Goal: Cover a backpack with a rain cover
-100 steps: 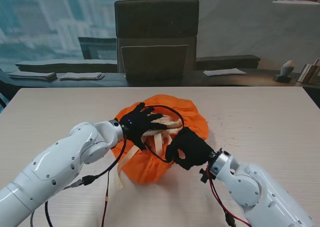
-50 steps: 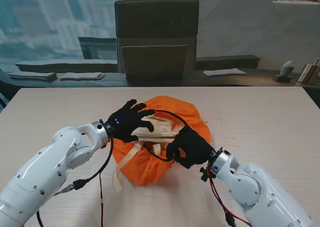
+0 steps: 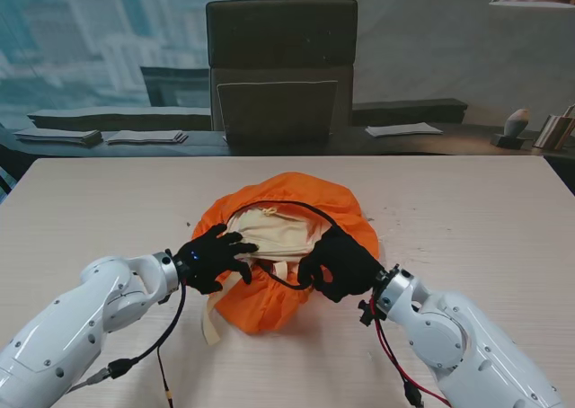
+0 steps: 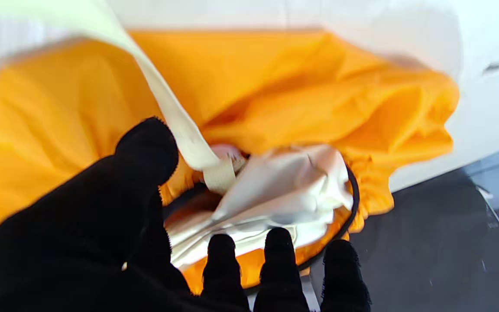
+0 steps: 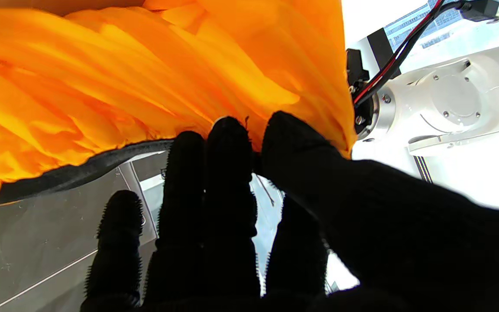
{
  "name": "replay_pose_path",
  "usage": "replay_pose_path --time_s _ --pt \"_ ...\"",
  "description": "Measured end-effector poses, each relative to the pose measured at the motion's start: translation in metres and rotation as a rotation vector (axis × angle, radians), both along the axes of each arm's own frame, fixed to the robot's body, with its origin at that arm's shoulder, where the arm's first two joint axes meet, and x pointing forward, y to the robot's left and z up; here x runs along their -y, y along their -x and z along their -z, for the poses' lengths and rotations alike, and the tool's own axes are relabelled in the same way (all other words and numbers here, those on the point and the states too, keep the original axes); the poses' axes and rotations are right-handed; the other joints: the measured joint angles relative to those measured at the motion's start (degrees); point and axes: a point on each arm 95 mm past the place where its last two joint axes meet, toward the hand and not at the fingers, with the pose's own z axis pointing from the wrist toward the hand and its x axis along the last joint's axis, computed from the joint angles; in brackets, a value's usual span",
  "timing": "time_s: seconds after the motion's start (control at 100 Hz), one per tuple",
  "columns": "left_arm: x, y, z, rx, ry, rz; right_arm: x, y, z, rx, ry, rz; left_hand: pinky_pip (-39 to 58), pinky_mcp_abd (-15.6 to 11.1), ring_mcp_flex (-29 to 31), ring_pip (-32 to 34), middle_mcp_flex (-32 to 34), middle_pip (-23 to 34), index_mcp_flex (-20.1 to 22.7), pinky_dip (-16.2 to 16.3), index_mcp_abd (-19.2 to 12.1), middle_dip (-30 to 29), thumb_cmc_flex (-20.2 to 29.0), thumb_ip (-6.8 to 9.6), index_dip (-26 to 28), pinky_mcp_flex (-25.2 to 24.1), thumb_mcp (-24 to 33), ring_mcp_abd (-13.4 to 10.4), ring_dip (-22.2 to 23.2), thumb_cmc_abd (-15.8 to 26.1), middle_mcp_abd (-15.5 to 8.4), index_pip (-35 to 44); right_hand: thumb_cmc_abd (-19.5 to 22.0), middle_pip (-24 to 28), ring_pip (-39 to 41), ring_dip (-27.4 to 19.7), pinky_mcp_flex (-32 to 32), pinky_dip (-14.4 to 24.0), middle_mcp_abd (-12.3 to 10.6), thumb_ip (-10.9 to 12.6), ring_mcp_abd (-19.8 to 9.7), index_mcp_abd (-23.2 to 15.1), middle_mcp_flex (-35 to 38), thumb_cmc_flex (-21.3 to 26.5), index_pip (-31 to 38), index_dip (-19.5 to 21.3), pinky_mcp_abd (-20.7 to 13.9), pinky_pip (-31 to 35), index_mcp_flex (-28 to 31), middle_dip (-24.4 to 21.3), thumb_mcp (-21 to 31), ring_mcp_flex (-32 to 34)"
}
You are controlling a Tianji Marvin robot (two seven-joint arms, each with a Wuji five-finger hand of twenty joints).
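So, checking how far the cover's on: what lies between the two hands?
In the stand view, between the left hand and right hand lies the uncovered cream backpack, ringed by the orange rain cover.

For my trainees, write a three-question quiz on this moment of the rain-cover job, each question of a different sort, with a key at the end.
1. True or false: the orange fabric rain cover hides the cream canvas backpack completely.
2. What does the right hand pinch? A) the cover's black elastic rim B) a cream strap C) nothing
3. Fill in: the cream webbing strap trails out of the cover toward the robot's ____ side.

Key: 1 false, cream fabric shows through the opening. 2 A, thumb and fingers close on the edge in the right wrist view. 3 left, near the left hand.
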Motion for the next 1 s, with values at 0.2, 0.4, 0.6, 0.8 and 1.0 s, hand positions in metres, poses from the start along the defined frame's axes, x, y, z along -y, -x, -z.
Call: replay_pose_path --time_s 0.2,0.4,0.6,0.8,1.0 --pt "-0.014 0.017 0.004 0.012 -0.069 -0.019 0.0 0.0 0.001 0.0 0.0 0.002 -1.38 -0.04 -0.08 -2.14 -0.53 -2.49 -1.63 -0.75 0.36 0.12 0.01 0.0 -0.78 0.07 0.0 -0.49 -1.15 -0.41 -0.39 1.06 0.0 0.01 0.01 0.0 0.01 0.0 0.0 0.0 0.0 0.0 0.0 0.0 0.0 -0.54 0.0 0.0 0.0 0.0 0.0 0.0" --pt "-0.021 0.03 0.001 0.05 0.011 -0.041 -0.001 0.0 0.002 0.002 0.003 0.01 -1.39 -0.54 -0.07 -2.14 0.3 -1.26 -4.08 -0.77 0.59 2.21 -1.95 0.0 -3.64 0.13 -0.04 -0.49 -0.8 -0.2 -0.35 -1.09 -0.01 0.03 0.03 0.0 0.01 0.0 0.03 0.0 0.0 0.0 0.0 0.0 0.0 -0.55 0.0 0.01 0.0 0.0 0.0 0.0" --pt "-0.03 0.042 -0.011 0.094 -0.053 -0.052 0.0 -0.003 0.003 0.023 0.003 0.025 -1.38 -0.64 -0.04 -1.91 0.39 0.09 -1.57 -0.77 0.56 2.22 1.0 0.0 -1.48 0.13 1.13 -0.45 -0.62 0.49 -0.31 5.6 -0.57 0.08 0.14 0.0 0.1 0.0 0.07 0.0 0.0 -0.51 0.0 0.0 0.54 -0.56 0.0 0.05 0.0 0.0 0.0 0.0" --pt "-0.032 0.05 -0.002 0.029 -0.107 -0.056 0.002 -0.01 0.006 0.047 0.014 0.064 -1.38 -1.08 -0.04 -1.87 0.39 -0.38 -0.38 -0.77 0.53 1.67 1.64 0.0 4.64 0.13 1.26 -0.45 -0.62 0.44 -0.31 8.3 -0.61 0.11 0.67 0.0 0.1 0.0 0.58 0.0 0.0 -0.6 0.0 0.0 0.72 -0.56 0.0 0.05 0.01 0.01 0.0 -0.09" --pt "-0.035 0.053 0.009 -0.029 -0.169 -0.062 0.004 -0.013 0.006 0.058 0.008 0.079 -3.46 -2.37 -0.68 -5.54 -0.3 -3.59 -0.48 -1.69 0.53 1.67 1.66 0.0 -0.05 0.14 1.26 -1.24 -1.24 0.37 -0.31 -0.27 -0.6 0.68 0.74 0.0 0.1 0.0 0.61 0.0 0.07 -0.6 0.0 0.0 0.79 -0.56 0.0 0.08 0.01 0.02 0.0 -0.09"
